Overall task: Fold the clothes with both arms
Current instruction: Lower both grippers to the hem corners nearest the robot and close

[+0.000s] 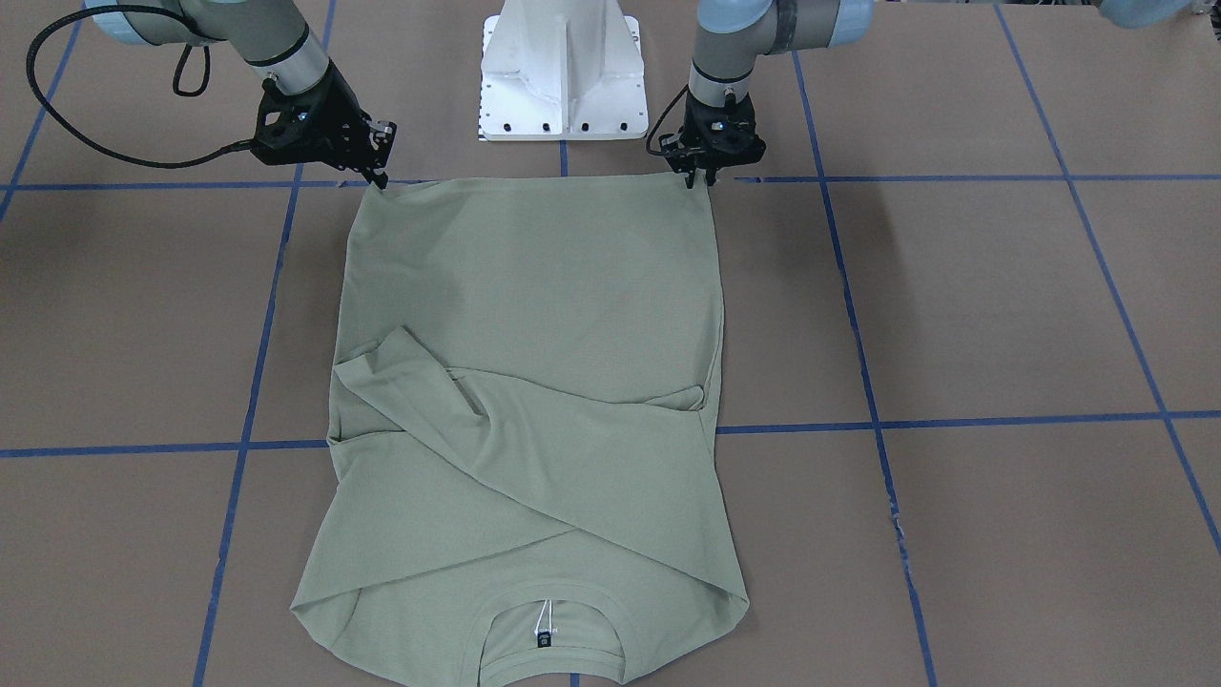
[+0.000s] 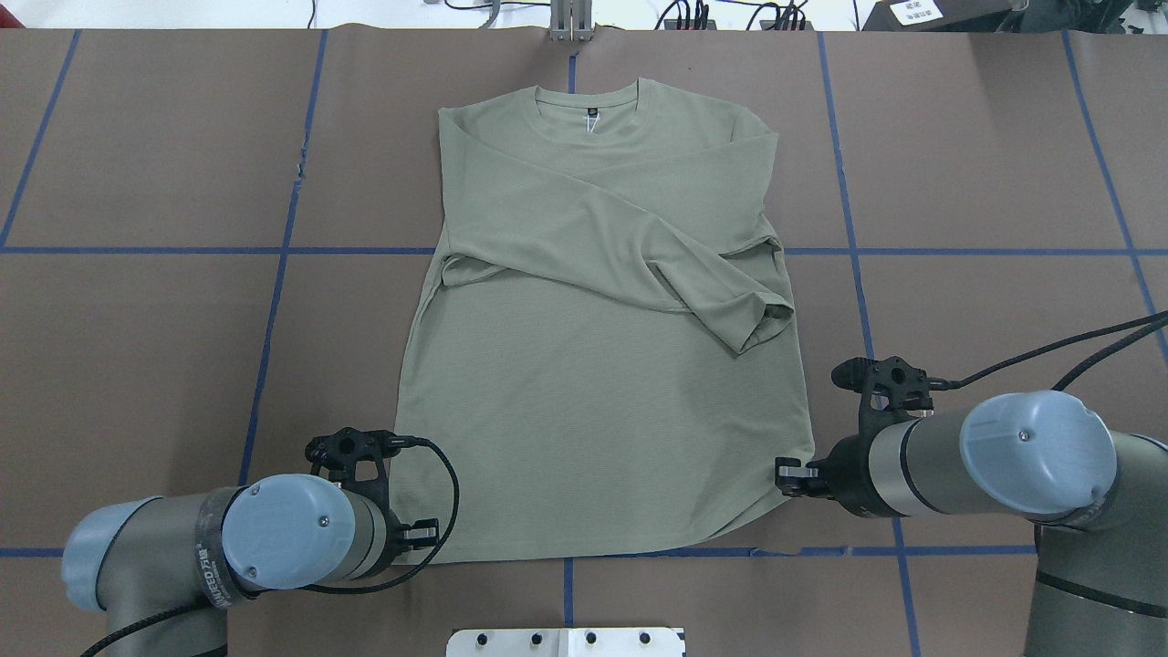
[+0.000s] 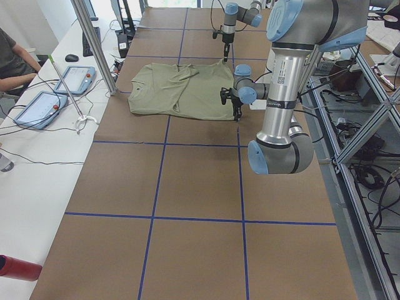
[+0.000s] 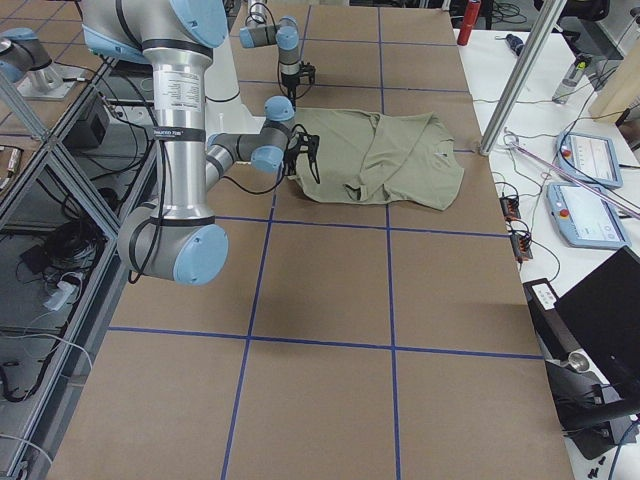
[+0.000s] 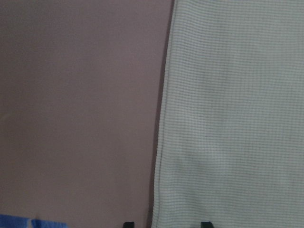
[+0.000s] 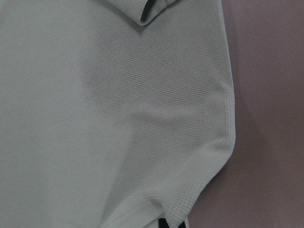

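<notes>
Shirt (image 2: 602, 383) flat, sleeves (image 2: 639, 242) crossed. Long axis runs straight away from both hands, collar (image 2: 589, 108) at far end. Left gripper (image 2: 425, 535) at near hem corner, fingers apart astride edge. Right gripper (image 2: 785, 476) at other corner, seemingly pinched on hem. Neither arm nearer.

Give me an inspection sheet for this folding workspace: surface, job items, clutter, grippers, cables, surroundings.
Surface: brown paper-covered table with a blue tape grid.
Job's things: pale sage-green long-sleeve knit shirt lies flat, sleeves crossed over the chest, collar away from the robot.
Clutter: nothing seen.
Grippers: left gripper at one hem corner, jaws apart astride the shirt's edge; right gripper at the other hem corner, shut on the hem.
Cables: black cable loops from the right wrist.
Surroundings: white metal pedestal base; grey operator tablets on a side bench.
</notes>
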Available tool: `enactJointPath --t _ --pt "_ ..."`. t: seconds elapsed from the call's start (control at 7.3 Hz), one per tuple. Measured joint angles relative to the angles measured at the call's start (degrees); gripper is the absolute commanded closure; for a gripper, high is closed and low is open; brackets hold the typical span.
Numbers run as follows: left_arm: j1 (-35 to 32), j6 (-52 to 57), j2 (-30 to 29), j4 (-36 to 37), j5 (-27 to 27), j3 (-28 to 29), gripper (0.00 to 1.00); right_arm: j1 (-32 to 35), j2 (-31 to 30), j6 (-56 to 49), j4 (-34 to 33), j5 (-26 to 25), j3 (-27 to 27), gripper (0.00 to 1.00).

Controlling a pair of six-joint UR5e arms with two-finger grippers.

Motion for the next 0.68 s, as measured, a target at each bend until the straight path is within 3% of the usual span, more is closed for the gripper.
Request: enactJointPath --t 0.68 --pt "-0.07 -0.95 -0.33 -0.23 -0.35 -1.51 1.00 1.26 -0.24 -0.02 0.00 1.75 0.50 1.00"
